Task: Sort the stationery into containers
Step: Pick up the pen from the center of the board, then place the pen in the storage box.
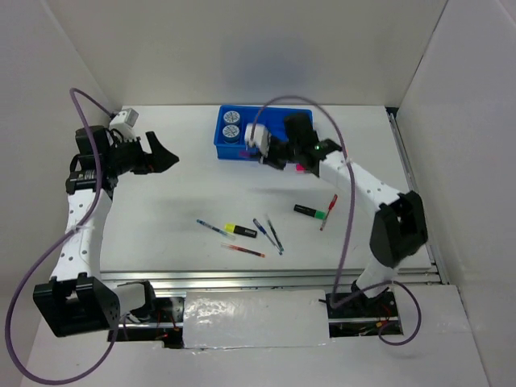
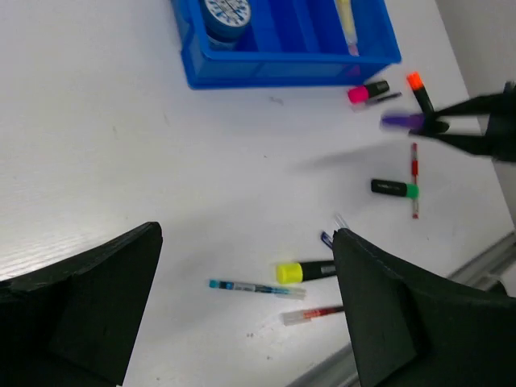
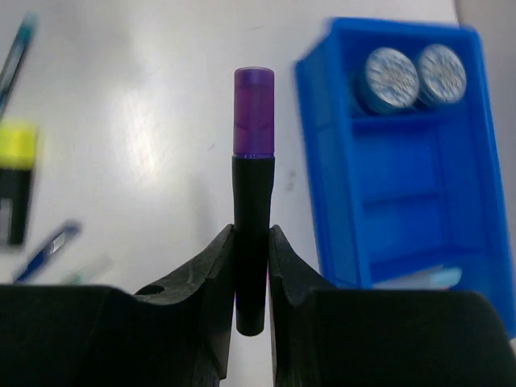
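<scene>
Right end effector [image 3: 251, 242] clenched on purple marker [image 3: 252, 185], black barrel pinched, cap free, beside tray [image 3: 322, 177]. Likely light, stiff, slick; mid-barrel hold best. Left end effector [image 2: 246, 250] spread, empty.

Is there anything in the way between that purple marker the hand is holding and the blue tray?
Nothing visible. The right hand grips the purple marker, and only bare table lies between it and the blue tray. Two middle compartments look empty; round discs fill one end compartment.
</scene>
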You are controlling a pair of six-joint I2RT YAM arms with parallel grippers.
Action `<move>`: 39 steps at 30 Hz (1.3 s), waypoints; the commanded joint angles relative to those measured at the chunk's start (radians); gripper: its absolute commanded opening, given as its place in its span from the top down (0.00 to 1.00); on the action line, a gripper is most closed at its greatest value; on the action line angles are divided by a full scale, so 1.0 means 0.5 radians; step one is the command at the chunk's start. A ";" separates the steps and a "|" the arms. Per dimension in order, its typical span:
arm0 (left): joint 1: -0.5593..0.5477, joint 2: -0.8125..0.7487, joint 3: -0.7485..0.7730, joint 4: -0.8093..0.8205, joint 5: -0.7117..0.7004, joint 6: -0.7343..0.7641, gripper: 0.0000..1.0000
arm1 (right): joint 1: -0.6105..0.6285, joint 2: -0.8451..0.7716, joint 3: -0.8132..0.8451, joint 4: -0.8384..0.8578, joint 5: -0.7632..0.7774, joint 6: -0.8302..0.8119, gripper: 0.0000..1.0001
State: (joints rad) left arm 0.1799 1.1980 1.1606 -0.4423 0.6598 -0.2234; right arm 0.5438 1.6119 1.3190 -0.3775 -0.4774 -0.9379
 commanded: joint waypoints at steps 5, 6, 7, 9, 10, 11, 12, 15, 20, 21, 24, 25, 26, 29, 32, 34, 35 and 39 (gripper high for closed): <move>-0.065 -0.083 -0.149 0.320 -0.411 -0.231 0.01 | -0.422 0.850 1.455 -0.144 0.304 2.151 1.00; -0.077 -0.052 -0.149 0.314 -0.408 -0.240 0.01 | -0.434 0.981 1.549 -0.190 0.389 2.258 1.00; -0.081 -0.043 -0.155 0.305 -0.414 -0.250 0.01 | -0.431 1.013 1.605 -0.172 0.478 2.423 1.00; -0.087 -0.022 -0.164 0.308 -0.433 -0.268 0.01 | -0.394 1.025 1.556 -0.053 0.769 2.522 1.00; -0.087 -0.021 -0.171 0.317 -0.439 -0.274 0.01 | -0.358 1.044 1.568 -0.040 0.892 2.578 1.00; -0.090 -0.015 -0.177 0.329 -0.460 -0.286 0.01 | -0.333 1.080 1.614 -0.094 1.064 2.648 1.00; -0.093 -0.018 -0.192 0.341 -0.470 -0.293 0.01 | -0.312 1.163 1.660 -0.122 1.269 2.707 1.00; -0.117 -0.018 -0.210 0.375 -0.476 -0.302 0.01 | -0.308 1.240 1.673 -0.062 1.185 2.707 1.00; -0.163 -0.003 -0.226 0.354 -0.522 -0.311 0.01 | -0.311 1.375 1.728 -0.040 1.249 2.719 1.00; -0.169 -0.006 -0.235 0.351 -0.537 -0.311 0.01 | -0.311 1.405 1.731 -0.040 1.265 2.732 1.00; -0.176 -0.024 -0.256 0.354 -0.549 -0.305 0.01 | -0.327 1.458 1.740 -0.030 1.292 2.732 0.96; -0.179 -0.028 -0.263 0.357 -0.549 -0.299 0.01 | -0.330 1.470 1.746 -0.027 1.298 2.726 0.94; -0.182 -0.031 -0.269 0.354 -0.543 -0.287 0.01 | -0.333 1.488 1.746 -0.021 1.298 2.716 0.93; -0.203 -0.022 -0.287 0.336 -0.433 -0.161 0.01 | -0.345 1.516 1.746 -0.015 1.298 2.701 0.87; -0.273 -0.058 -0.342 0.335 -0.231 0.136 0.01 | -0.357 1.525 1.731 -0.012 1.231 2.686 0.61; -0.326 -0.089 -0.385 0.345 -0.081 0.402 0.01 | -0.360 1.525 1.712 -0.015 1.216 2.683 0.44; -0.402 -0.101 -0.404 0.311 -0.041 0.528 0.01 | -0.360 1.528 1.709 -0.015 1.200 2.673 0.40; -0.562 -0.040 -0.465 0.207 0.043 0.790 0.17 | -0.360 1.498 1.694 -0.024 1.185 2.661 0.33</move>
State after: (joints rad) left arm -0.0551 1.1786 0.9386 -0.3191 0.5846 -0.0135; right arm 0.3618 2.3764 2.1304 -0.4122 0.1200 0.3992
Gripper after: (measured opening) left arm 0.856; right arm 0.660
